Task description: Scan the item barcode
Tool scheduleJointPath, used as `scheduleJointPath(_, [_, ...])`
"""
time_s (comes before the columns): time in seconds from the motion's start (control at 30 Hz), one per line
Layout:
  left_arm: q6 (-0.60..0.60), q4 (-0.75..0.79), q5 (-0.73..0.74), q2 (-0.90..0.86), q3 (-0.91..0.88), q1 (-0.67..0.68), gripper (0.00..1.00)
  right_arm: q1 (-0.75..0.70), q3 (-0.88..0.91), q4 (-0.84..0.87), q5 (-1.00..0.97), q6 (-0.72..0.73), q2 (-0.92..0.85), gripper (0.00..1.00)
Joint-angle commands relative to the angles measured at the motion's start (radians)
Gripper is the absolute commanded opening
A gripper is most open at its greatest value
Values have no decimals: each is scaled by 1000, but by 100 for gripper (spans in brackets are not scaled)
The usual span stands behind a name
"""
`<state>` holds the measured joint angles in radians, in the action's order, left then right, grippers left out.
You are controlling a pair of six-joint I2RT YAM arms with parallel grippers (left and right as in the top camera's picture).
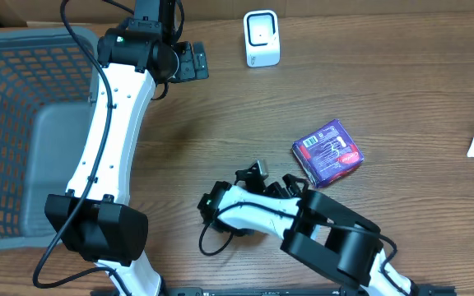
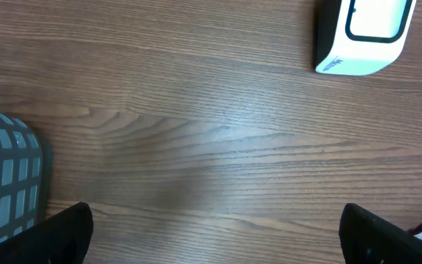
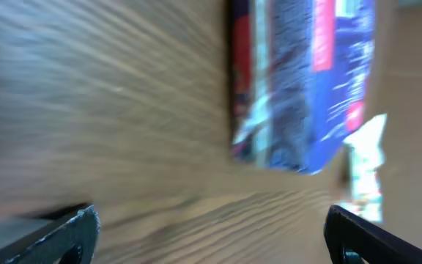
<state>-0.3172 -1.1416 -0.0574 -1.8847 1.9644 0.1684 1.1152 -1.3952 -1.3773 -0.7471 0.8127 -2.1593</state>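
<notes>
Because the right pincer (image 3: 211, 229) stood spread wide with nothing between its fingers, the purple packet (image 3: 302, 81) lay loose on the desk (image 3: 101, 110) just ahead of it, not raised toward the scanner (image 1: 262, 39). It sat well apart from the scanner, nearer the robot and a little to the right. The left pincer (image 2: 215, 231), also spread and empty, hovered just left of the scanner, probably parked out of the way. The overhead view showed packet and scanner together, with the basket (image 1: 6, 82) far left of the scanner. The right wrist view was too blurred to find a barcode.
</notes>
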Motion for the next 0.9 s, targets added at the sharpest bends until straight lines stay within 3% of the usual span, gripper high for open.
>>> scheduleJointPath(0.0, [7,-1,-9,34,17,2,100,-3,-8,73,315,60,31,100])
scheduleJointPath(0.23, [7,-1,-9,34,17,2,100,-177,-8,101,476,33,280,100])
scheduleJointPath(0.33, [7,-1,-9,34,17,2,100,-317,-8,86,542,-39,409,100])
scheduleJointPath(0.47, [7,-1,-9,34,17,2,100,-542,-8,92,727,-189,557,100])
scheduleJointPath(0.6, [7,-1,-9,34,17,2,100,-844,-8,92,985,-429,661,100])
scheduleJointPath(0.77, [7,-1,-9,34,17,2,100,-1197,14,103,1157,-618,669,100])
scheduleJointPath(0.87, [7,-1,-9,34,17,2,100,-1319,74,155,1321,-719,660,100])
